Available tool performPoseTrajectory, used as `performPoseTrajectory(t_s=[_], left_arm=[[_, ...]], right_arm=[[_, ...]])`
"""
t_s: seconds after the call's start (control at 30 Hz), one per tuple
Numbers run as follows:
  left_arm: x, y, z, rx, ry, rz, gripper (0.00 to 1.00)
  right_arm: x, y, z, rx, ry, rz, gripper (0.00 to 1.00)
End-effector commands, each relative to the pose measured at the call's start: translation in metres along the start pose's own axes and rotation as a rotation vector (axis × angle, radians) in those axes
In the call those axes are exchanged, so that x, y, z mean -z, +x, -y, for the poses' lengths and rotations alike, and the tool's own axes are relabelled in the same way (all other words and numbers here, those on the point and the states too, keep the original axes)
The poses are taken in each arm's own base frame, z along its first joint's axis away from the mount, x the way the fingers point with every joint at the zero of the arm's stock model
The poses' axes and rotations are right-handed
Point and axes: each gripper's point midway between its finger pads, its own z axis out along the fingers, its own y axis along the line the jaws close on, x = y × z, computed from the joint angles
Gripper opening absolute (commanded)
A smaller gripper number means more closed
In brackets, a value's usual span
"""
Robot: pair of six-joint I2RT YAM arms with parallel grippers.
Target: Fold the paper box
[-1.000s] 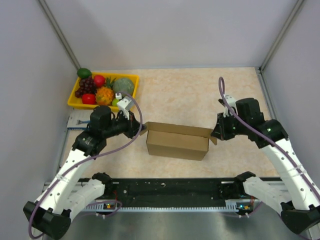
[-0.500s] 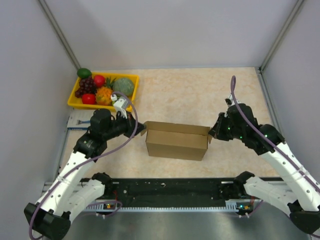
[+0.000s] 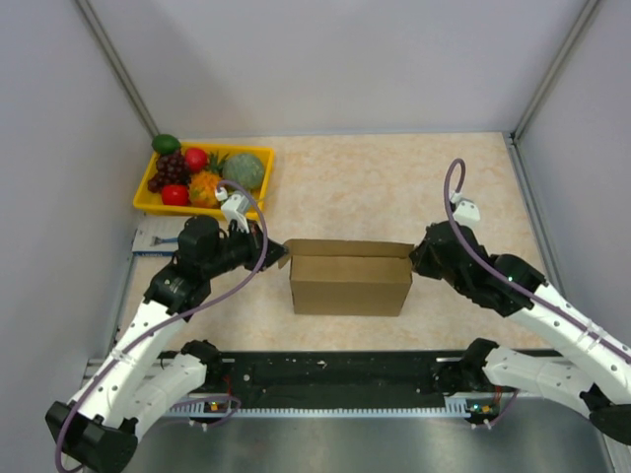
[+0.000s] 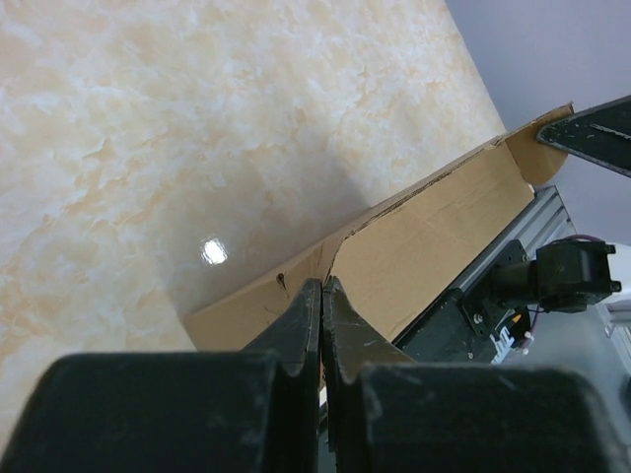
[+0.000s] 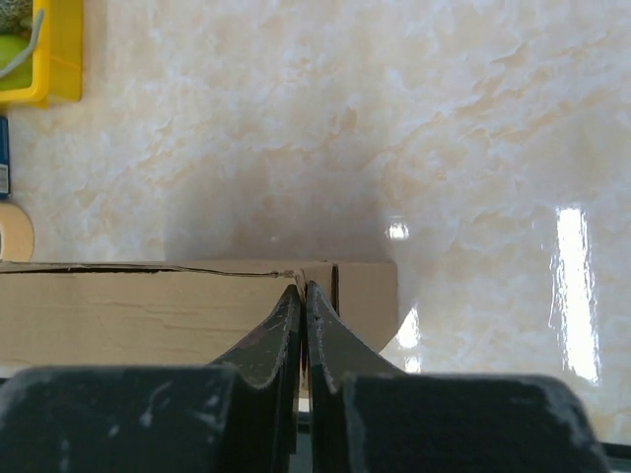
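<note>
Fingertips are the hardest thing for me to read from above. The left tool (image 3: 280, 253) and the right tool (image 3: 415, 258) each end right at one end of the paper box (image 3: 350, 282), and their dark housings cover the contact. My wrist views settle it. On the left wrist view the fingers (image 4: 301, 315) are pressed almost together, with a thin cardboard edge pinched between them at a crease by the box's end. On the right wrist view the fingers (image 5: 276, 335) are likewise closed on the box's upper rim near its corner. Both wrist views cut off the lower part of the box behind the fingers, and I cannot make out its inside floor. The box stands open-topped at mid-bench (image 3: 394, 187), its long wall facing the arm bases, between the two tools. The yellow tray (image 3: 148, 204) of fruit sits at the far left, well apart from the box, and a packet (image 3: 153, 236) beside it is partly hidden by the left arm. Both arms reach in from the outer sides, elbows out and forearms angled inward, with the wrists at about the height of the rim.
</note>
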Motion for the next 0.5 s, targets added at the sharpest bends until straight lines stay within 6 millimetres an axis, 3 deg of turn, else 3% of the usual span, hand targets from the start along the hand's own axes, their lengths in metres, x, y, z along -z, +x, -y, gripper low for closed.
performPoseTrajectory(t_s=[0.0,0.13,0.33,0.47], left_arm=[[0.003,-0.010,0.012,-0.006,0.038,0.044,0.00],[0.003,-0.009,0.011,-0.013,0.038,0.040,0.00],[0.003,-0.008,0.010,-0.010,0.033,0.035,0.00],[0.002,-0.006,0.009,-0.014,0.027,0.028,0.00]], right_arm=[[-0.004,0.025,0.034,0.153,0.084,-0.042,0.00],[-0.003,0.021,0.035,0.236,0.031,-0.004,0.00],[-0.013,0.041,0.036,0.311,-0.023,-0.042,0.00],[-0.008,0.035,0.026,0.380,-0.085,-0.033,0.00]])
